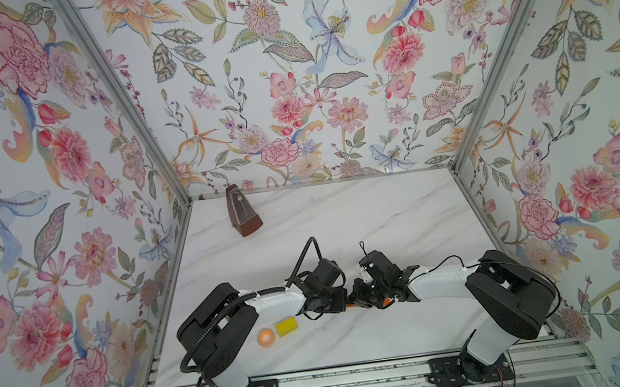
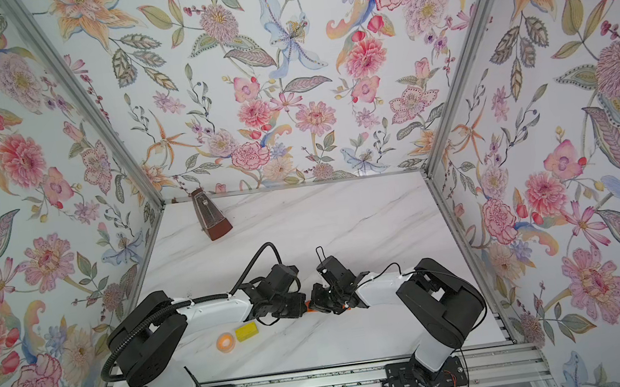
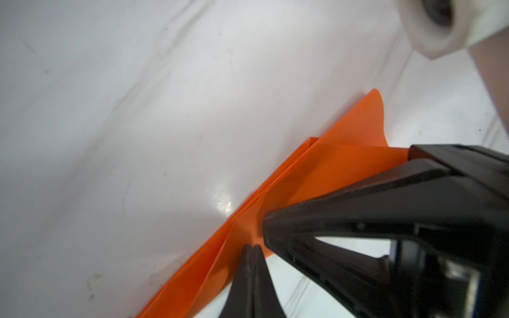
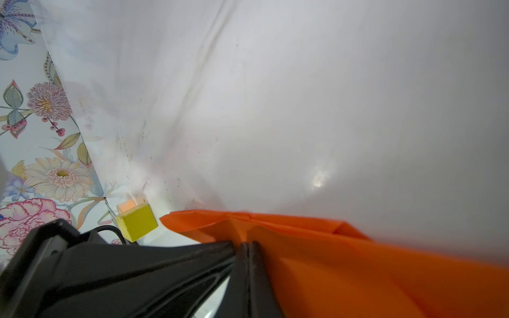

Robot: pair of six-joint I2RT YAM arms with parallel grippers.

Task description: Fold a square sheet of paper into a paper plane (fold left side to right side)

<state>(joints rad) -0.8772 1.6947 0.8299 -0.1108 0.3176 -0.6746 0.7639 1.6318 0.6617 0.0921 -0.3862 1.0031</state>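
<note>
The paper (image 3: pixel 330 170), folded narrow with creases, lies on the table (image 3: pixel 137 110) at its front middle, mostly hidden under the wrists in both top views. The left gripper (image 3: pixel 252 247) and right gripper (image 4: pixel 249 245) are both closed, tips down on it, close together. The left arm (image 1: pixel 269 302) and right arm (image 1: pixel 441 280) bend inward, elbows out.
</note>
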